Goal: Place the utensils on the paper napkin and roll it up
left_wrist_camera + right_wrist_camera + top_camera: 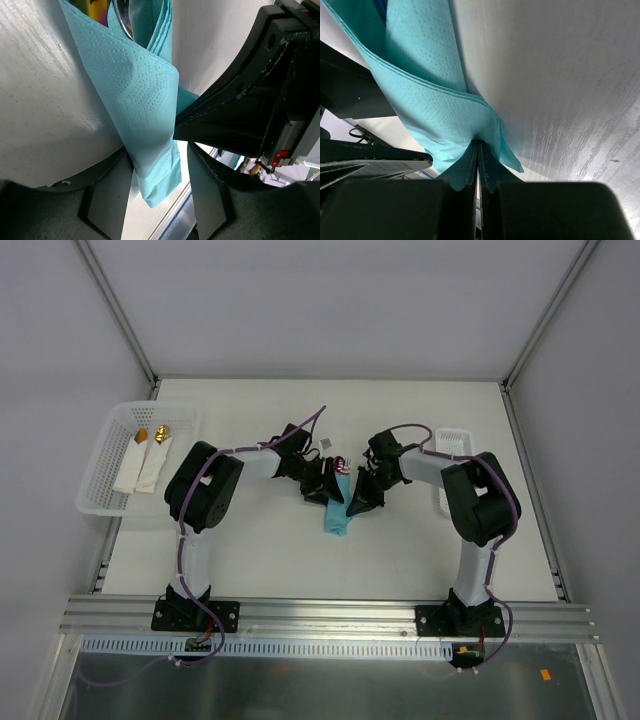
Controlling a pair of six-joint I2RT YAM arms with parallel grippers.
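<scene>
The teal paper napkin (338, 510) lies as a loose, narrow roll on the table between the two arms. The purplish-pink utensil heads (341, 465) stick out of its far end. In the left wrist view the napkin (145, 100) runs between my left gripper's (158, 146) spread fingers (107, 200), and a shiny utensil head (125, 17) shows inside the fold. My left gripper (322, 485) is open around the roll. My right gripper (362, 502) is shut, and in its wrist view (478, 144) it pinches the napkin's (430, 100) edge.
A white basket (95, 475) at the left table edge holds two white rolled napkins (147, 462) with gold-tipped utensils. A small white tray (452, 440) stands at the right, behind my right arm. The two grippers are close together over the roll.
</scene>
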